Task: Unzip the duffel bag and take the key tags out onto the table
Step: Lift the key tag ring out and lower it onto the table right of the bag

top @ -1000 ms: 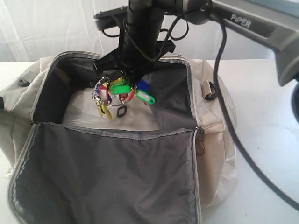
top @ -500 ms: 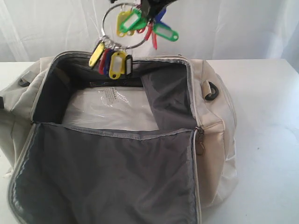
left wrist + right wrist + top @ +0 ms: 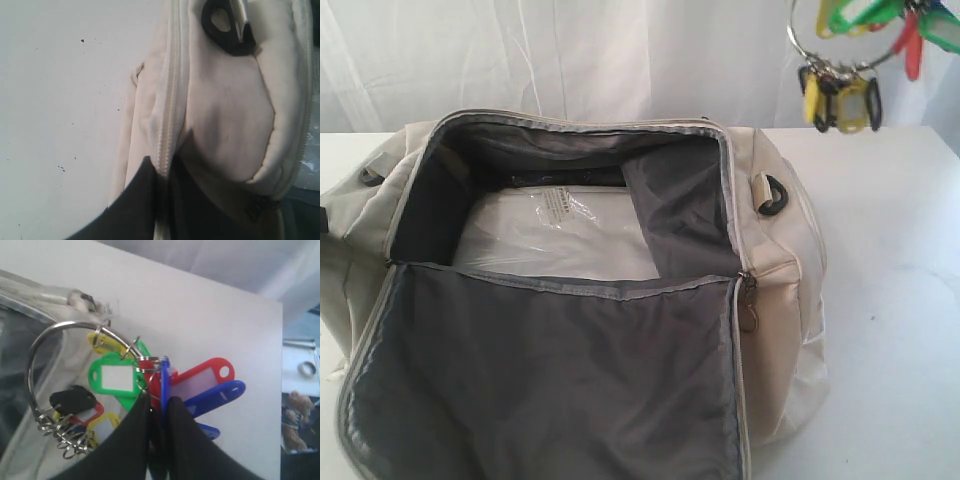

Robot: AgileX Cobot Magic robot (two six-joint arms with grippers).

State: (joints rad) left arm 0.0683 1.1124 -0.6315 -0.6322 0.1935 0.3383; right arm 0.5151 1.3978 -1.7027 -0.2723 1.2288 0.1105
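no legible text, print on clear plastic packet (image 3: 560, 205) too blurred

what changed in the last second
The right hand, shut on the key tags, lifted them up out of the duffel bag, then carried them toward the right of the exterior view. They now hang above the table, beside the bag. The bag stayed open with its flap folded forward, and the plastic-wrapped packet inside did not move.

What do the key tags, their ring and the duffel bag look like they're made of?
Key tags: glossy coloured plastic, likely. Ring: polished metal, by its bright reflections. Duffel bag: matte cream fabric, softly creased; its grey lining looks like thin synthetic cloth.
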